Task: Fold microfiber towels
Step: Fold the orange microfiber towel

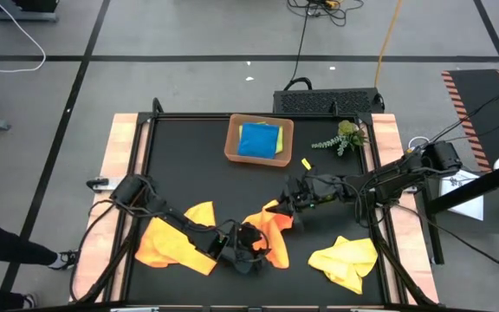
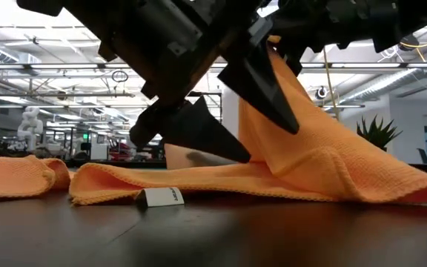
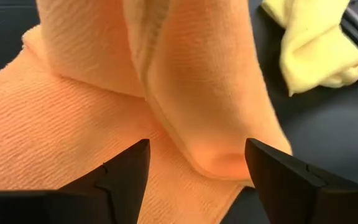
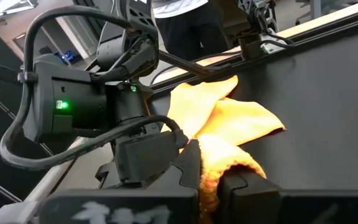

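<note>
An orange towel [image 1: 274, 227] lies near the table's front middle, and one part of it is drawn up to my right gripper [image 1: 286, 208], which is shut on it. My left gripper [image 3: 194, 180] is open. It comes in low from the left, and its fingers stand on either side of the towel's raised fold [image 3: 197, 106]. A second orange cloth [image 1: 176, 238] lies spread under the left arm. A yellow towel [image 1: 345, 260] lies crumpled at the front right. A blue towel [image 1: 258, 140] rests in the brown tray [image 1: 232, 139], with a lime green one beside it. My right gripper pinches a bunched part of the orange towel [image 4: 225, 155] between its two fingers. It comes in nearly level from the table's right. The towel slopes down from the fingers, and its lower part [image 2: 221, 182] lies flat on the table. My left gripper: I cannot tell whether its fingers [image 2: 199, 137] touch the towel.
A small green plant sprig [image 1: 340, 139] lies at the far right, beside the tray. Cables run along both arms. A small white tag [image 2: 160, 196] sits at the orange towel's near edge. The table's wooden side rails [image 1: 119, 173] bound the black mat.
</note>
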You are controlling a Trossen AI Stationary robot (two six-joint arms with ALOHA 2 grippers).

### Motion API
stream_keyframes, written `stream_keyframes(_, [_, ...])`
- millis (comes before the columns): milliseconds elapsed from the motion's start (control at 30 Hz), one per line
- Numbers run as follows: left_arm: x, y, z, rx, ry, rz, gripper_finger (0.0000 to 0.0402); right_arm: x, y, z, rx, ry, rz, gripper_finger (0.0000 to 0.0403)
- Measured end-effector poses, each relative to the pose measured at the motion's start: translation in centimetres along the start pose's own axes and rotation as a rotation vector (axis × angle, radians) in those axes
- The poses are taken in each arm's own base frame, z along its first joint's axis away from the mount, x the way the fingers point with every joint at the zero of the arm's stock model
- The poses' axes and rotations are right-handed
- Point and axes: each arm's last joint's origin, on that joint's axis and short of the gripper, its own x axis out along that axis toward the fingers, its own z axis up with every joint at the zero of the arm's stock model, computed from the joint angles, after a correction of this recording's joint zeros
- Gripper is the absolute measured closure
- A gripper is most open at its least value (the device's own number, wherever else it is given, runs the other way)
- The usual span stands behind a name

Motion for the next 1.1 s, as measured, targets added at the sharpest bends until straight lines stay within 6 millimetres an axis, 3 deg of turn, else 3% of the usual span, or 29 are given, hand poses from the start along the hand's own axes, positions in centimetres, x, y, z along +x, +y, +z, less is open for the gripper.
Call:
stream_keyframes(733, [-0.1,-0.2,-0.4,-0.027,0.033,-0.019,0.0144,-0.5,0.7,1.5,-0.026,-0.117,0.052,0.0403])
stream_keyframes(900, [0.5,0.1,-1.1,-0.019,0.055,-0.019,0.0200,-0.9,0.9,1.9,-0.031,-0.135,0.064,0.0403])
stream_keyframes(1100, [0.6,0.3,-1.3,0.079,0.081,-0.008,0.0333,-1.3,1.2,2.4,-0.035,-0.154,0.072,0.0403])
